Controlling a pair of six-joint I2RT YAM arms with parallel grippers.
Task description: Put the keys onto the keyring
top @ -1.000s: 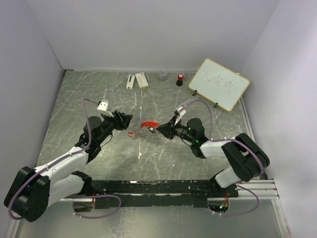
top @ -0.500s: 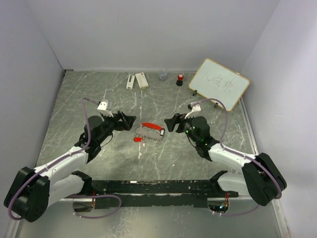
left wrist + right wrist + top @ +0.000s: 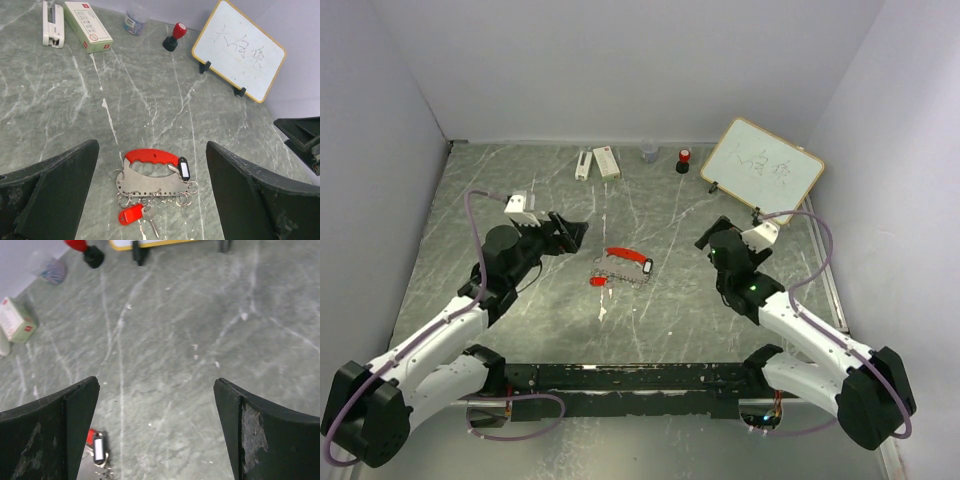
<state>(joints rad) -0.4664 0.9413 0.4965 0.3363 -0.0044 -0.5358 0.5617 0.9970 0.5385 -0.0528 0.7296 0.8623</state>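
Keyring point(image 3: 145, 175), a curved red plastic grip on a flat silver plate hung with a thin chain of small rings: lying flat near the centre of the grey marbled counter point(image 3: 660, 310), between the two arms. Red-headed key with short silver blade point(image 3: 132, 216): touching the chain's near side. Black-headed key point(image 3: 183, 169): at the grip's right end, against a ring. Whether either is threaded on cannot be told.

Handling, judged: all items light. Grip and plate stiff; chain limp, likely to trail and snag. Key heads small, smooth plastic, liable to slip or skate on the polished stone. Best hold on the keyring is across the red grip; on each key, flat across the plastic head, with the blade clear.

Left tool point(image 3: 568, 232): fingers spread wide, empty, just left of the keyring and clear of it. Right tool point(image 3: 712, 240): likewise spread, empty, well to the right
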